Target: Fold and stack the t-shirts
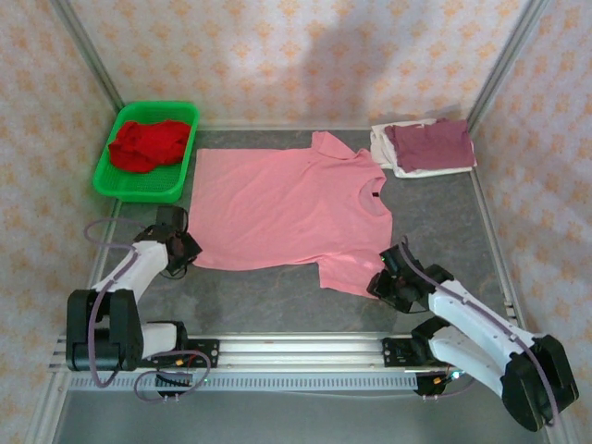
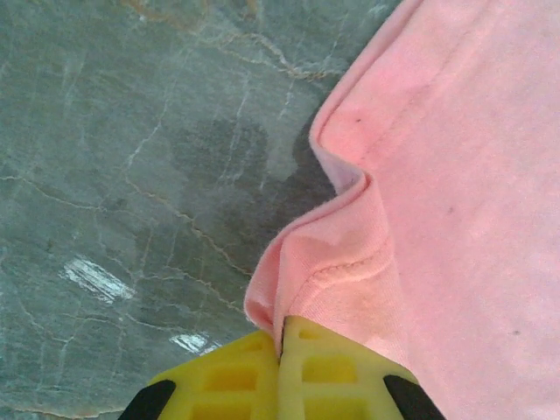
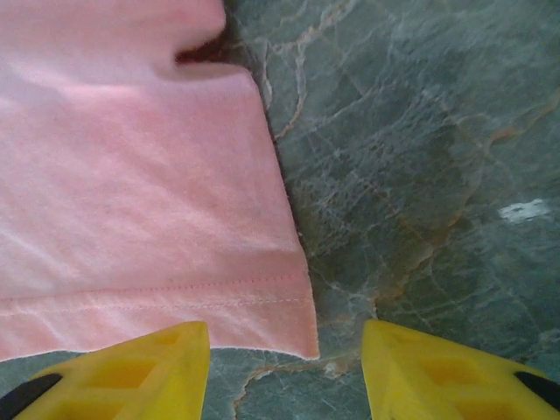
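A large salmon-pink t-shirt (image 1: 287, 208) lies spread flat in the middle of the table, collar toward the right. My left gripper (image 1: 190, 250) sits at its near left hem corner. In the left wrist view that gripper (image 2: 282, 350) is shut on a bunched fold of the pink hem (image 2: 332, 262). My right gripper (image 1: 384, 277) stands open at the near sleeve. Its yellow fingers (image 3: 149, 367) straddle the sleeve's hemmed corner (image 3: 297, 332) without touching it. A bright red t-shirt (image 1: 148, 143) is crumpled in the basket. A folded maroon t-shirt (image 1: 430, 141) rests on a folded off-white one (image 1: 393, 159).
The green mesh basket (image 1: 116, 180) stands at the back left beside the pink shirt. The folded stack sits at the back right corner. Patterned walls close in the table on three sides. Bare marbled tabletop (image 1: 268, 301) lies between the shirt and the arm rail.
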Motion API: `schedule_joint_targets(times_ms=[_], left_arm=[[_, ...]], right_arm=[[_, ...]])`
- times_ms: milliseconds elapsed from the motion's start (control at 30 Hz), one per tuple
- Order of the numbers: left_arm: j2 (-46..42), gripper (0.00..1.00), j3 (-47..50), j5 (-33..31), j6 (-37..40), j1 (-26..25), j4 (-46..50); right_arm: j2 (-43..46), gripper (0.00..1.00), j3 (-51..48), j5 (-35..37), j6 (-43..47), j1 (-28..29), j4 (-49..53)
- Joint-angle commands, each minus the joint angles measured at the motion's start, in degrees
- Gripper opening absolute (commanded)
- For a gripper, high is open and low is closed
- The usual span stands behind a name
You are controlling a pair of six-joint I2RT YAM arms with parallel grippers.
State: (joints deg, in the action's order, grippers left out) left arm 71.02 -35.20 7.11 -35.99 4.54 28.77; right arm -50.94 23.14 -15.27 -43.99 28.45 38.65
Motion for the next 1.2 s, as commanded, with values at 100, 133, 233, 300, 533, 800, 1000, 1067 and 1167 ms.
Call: schedule_joint_targets(times_ms=[100, 133, 233, 300, 533, 800, 1000, 1067, 1167], left_arm=[[-2.44, 0.0, 1.32, 0.16, -0.58, 0.03, -0.41], [-2.46, 0.0, 1.36, 0.19, -0.55, 0.03, -0.36], [-2.5, 0.0, 1.45, 0.09, -0.41, 0.03, -0.22], [-2.77, 0.0, 1.36, 0.1, -0.4, 0.04, -0.11], [-2.76, 0.0, 1.7, 0.25, -0.86, 0.03, -0.84], [-3.62, 0.0, 1.27, -0.08, -1.76, 0.03, 0.35], [-7.27, 0.0, 2.38, 1.74, -3.68, 0.06, 2.74], [-8.91, 0.0, 3.15, 3.13, -4.37, 0.04, 3.64], [-12.59, 0.0, 4.21, 4.33, -5.3, 0.03, 5.61]], right_arm=[[-1.56, 0.42, -0.72, -1.02, -1.32, -0.15, -5.88], [-1.85, 0.42, -0.87, -0.82, -1.49, -0.15, -6.77], [-3.54, 0.38, -0.64, -0.29, -1.45, -0.14, -8.24], [-5.01, 0.35, -0.81, -0.07, -1.45, -0.15, -8.95], [-4.46, 0.24, -0.55, 3.17, -1.81, -0.14, -6.57], [2.94, 0.0, 2.63, 6.16, -1.46, -1.52, 2.05], [7.78, 0.0, 6.18, 4.34, -1.01, -2.67, 9.21], [8.77, 0.0, 7.24, 3.88, -0.77, -2.69, 11.84], [10.2, 0.0, 8.53, 2.52, -0.75, -2.65, 14.82]])
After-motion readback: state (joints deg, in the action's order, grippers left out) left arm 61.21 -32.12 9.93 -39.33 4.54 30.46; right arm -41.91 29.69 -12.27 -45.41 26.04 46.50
